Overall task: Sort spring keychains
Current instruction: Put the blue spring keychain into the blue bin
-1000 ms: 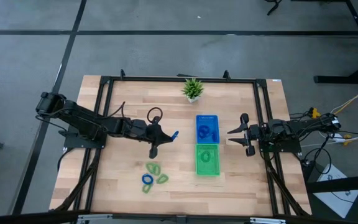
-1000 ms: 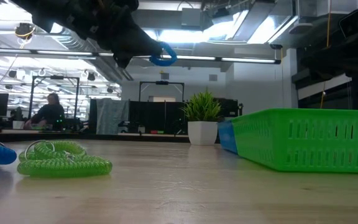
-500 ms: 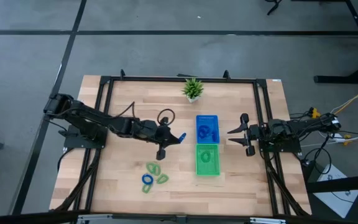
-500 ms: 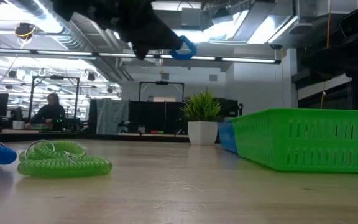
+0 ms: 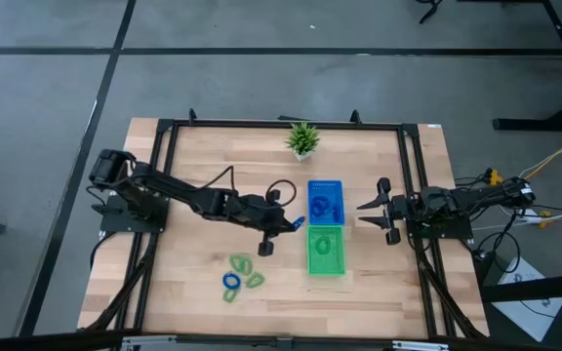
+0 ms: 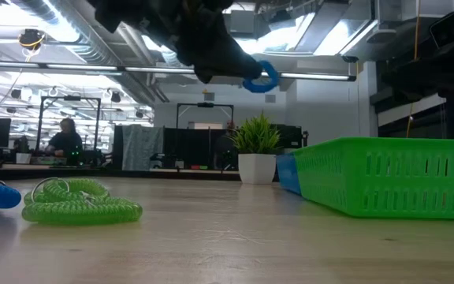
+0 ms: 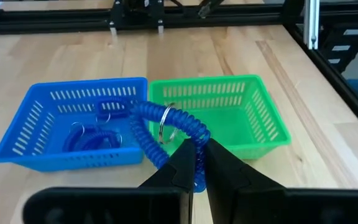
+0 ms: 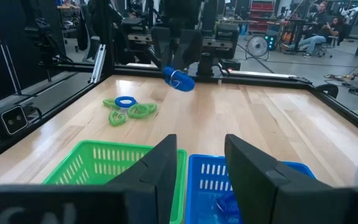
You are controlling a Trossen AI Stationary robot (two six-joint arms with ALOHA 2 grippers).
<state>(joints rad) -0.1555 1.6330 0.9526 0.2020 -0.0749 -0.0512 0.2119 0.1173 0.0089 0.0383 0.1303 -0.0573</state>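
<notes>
My left gripper [image 5: 294,224] is in the air just left of the two trays, shut on a blue spring keychain [image 7: 166,130], also seen as the blue keychain [image 6: 260,77] in the low view. The blue tray [image 5: 325,201] holds blue keychains [image 7: 95,134]; the green tray [image 5: 326,250] holds a green one [image 5: 324,246]. Three green keychains [image 5: 242,265] and a blue keychain [image 5: 230,283] lie on the table near its near edge. My right gripper [image 5: 372,208] waits open at the table's right side. My left gripper pinches the blue keychain's coil [image 7: 190,163] between its two fingertips, reaching level from the table's left. The keychain is lifted clear of the table; its coil loops forward beyond the fingertips, with the metal ring [image 7: 166,123] standing on top.
A small potted plant [image 5: 303,139] stands at the far edge. A black frame [image 5: 164,175] runs along the table's sides. Bare wood lies between the loose keychains and the trays. People sit in the room beyond [image 6: 63,140].
My left gripper has carried the blue keychain toward the table's right, from the table's middle to just beside the trays, staying shut on it and keeping it in the air. The right arm has kept still.
</notes>
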